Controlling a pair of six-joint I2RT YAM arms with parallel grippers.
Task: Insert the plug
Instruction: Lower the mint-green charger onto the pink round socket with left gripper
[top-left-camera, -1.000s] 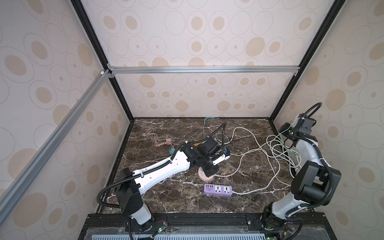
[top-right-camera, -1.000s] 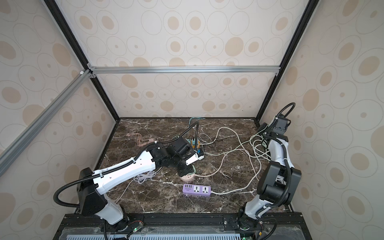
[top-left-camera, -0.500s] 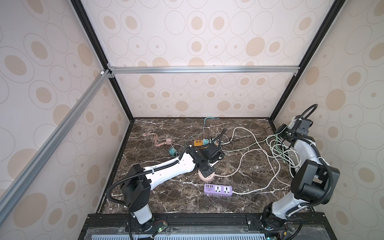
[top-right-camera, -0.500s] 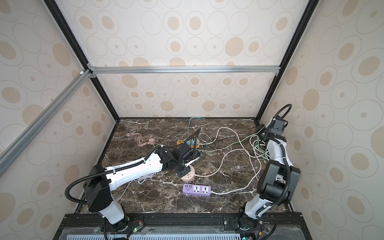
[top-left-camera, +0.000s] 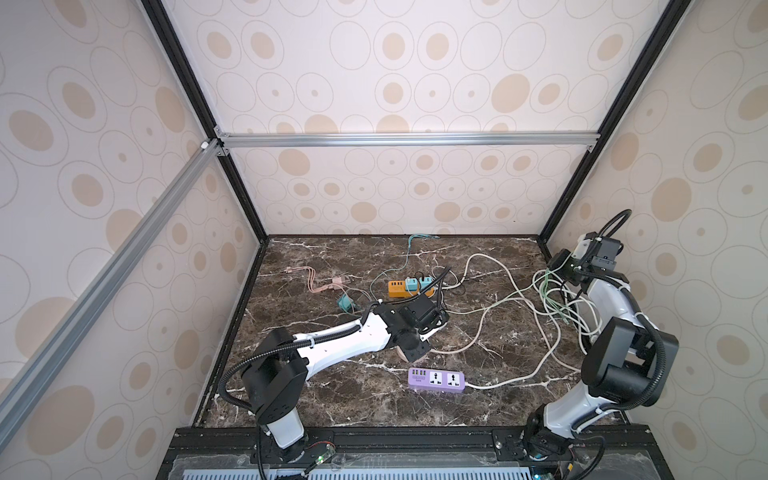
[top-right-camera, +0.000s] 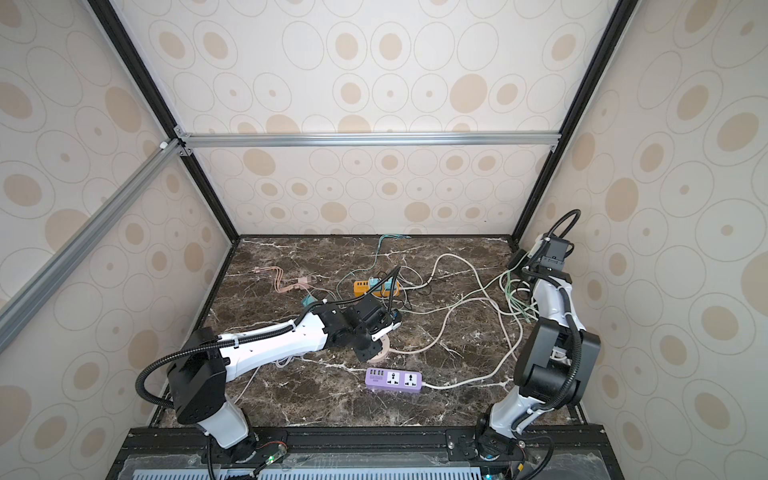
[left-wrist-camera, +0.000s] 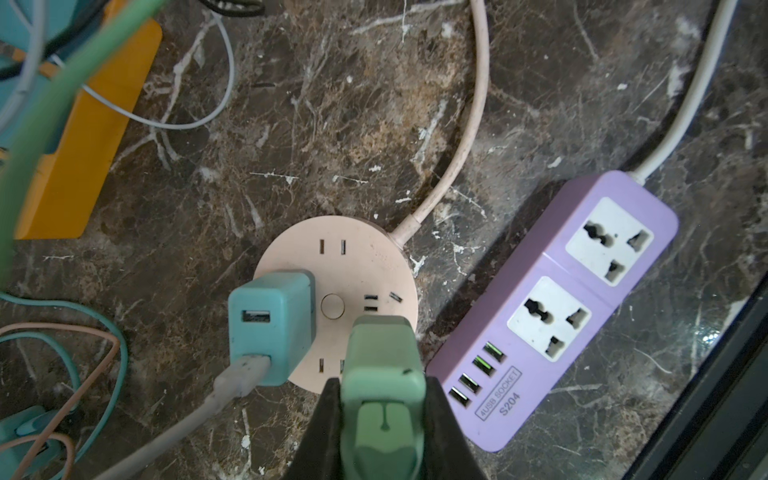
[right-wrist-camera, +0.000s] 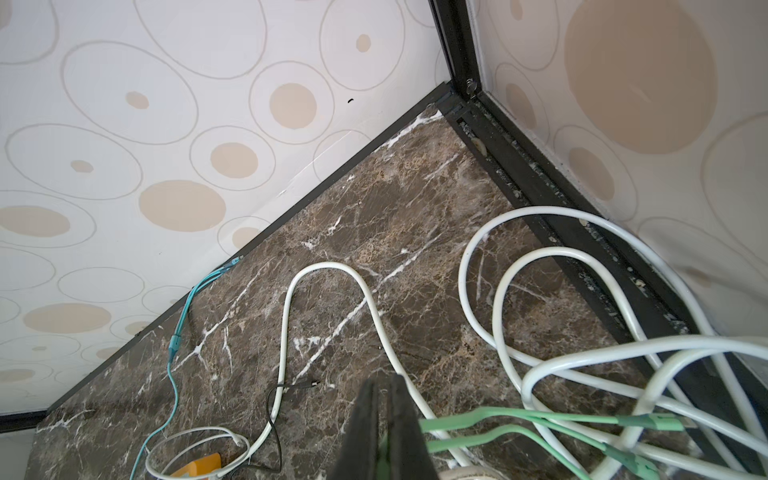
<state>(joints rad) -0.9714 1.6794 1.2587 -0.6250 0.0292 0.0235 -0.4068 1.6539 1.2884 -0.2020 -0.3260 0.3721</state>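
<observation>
A dark brown marble tabletop (top-left-camera: 353, 403) veined in white is enclosed by walls (top-left-camera: 395, 83) papered with beige ovals. The walls are framed by black posts (top-left-camera: 183, 66) and crossed by an aluminium rail (top-left-camera: 407, 139). Loose white, pink, teal and green leads are strewn over the stone.

The green plug (left-wrist-camera: 382, 365) is a pale mint moulded block with a darker strain relief at its back. It is clamped between the black fingers (left-wrist-camera: 328, 415) of the left gripper (left-wrist-camera: 382, 382), which are parted only by the plug's width. It is held over the edge of the round pink socket hub (left-wrist-camera: 361, 257), next to the hub's centre button. Whether its pins are seated cannot be told. A teal USB charger (left-wrist-camera: 270, 324) is plugged into the same hub just beside it. A purple power strip (left-wrist-camera: 561, 311) lies just beside the hub, and an orange power strip (left-wrist-camera: 83, 137) lies farther off.

The right gripper (right-wrist-camera: 384, 380) is raised near the far right corner, well apart from the hub. Its fingers are pressed together on the green cable (right-wrist-camera: 519, 419), a sliver of which is seen between them.
</observation>
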